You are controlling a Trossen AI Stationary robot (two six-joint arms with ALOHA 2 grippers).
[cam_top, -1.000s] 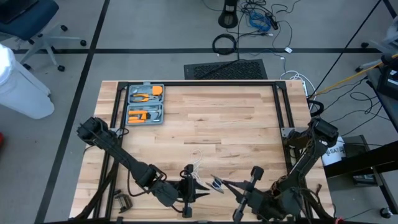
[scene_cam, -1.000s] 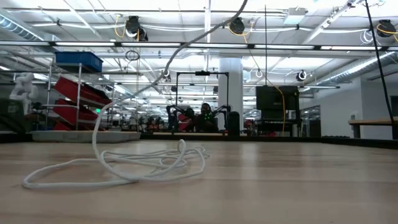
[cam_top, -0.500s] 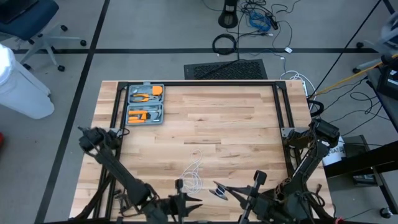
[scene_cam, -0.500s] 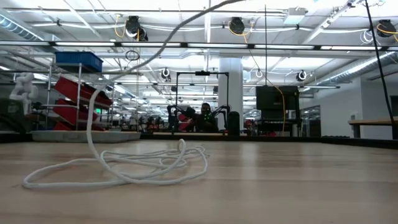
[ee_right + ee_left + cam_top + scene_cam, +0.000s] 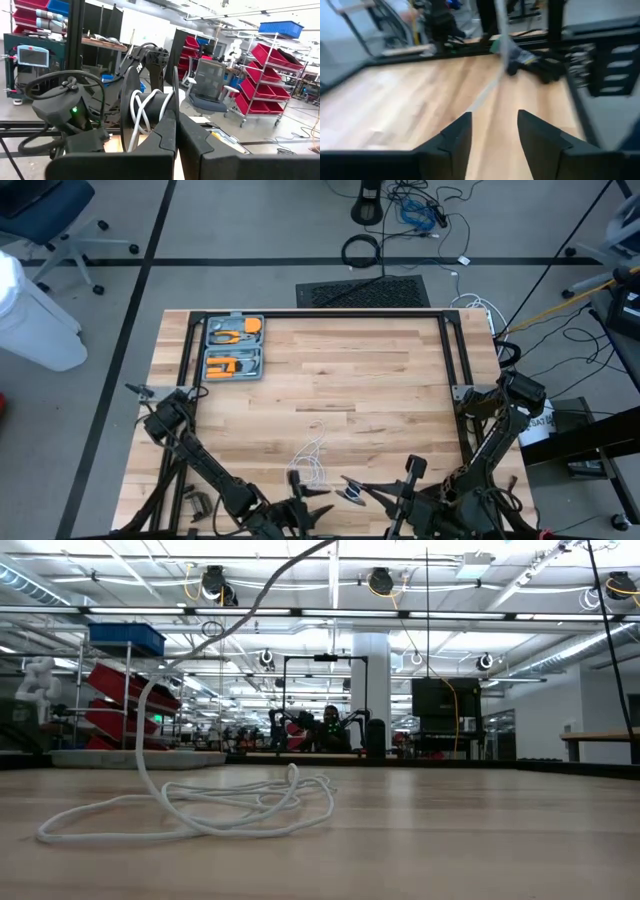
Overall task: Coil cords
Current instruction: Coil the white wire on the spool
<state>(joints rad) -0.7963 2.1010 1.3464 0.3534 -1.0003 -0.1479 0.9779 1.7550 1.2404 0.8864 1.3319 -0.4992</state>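
The white cord (image 5: 313, 458) lies in a loose tangle on the table (image 5: 380, 370), on the near half, well apart from the grey tool case (image 5: 233, 347) at the far left corner. From that heap 1 strand rises off the wood and arcs up out of the low view, toward the reel (image 5: 349, 492), which sits just right of the tangle near the front edge.

The right gripper (image 5: 176, 131) is clamped on the reel, its 2 fingers pressed together over the disc with a few turns of cord already wound on. The left gripper (image 5: 492, 131) stands with a clear gap between its fingers and holds nothing; the cord runs away from it down the middle of its wrist view, lengthwise along its line of sight, so it appears the nearer one for gathering the slack.

Only the low view shows the rising strand; the right wrist view best shows the wound turns.
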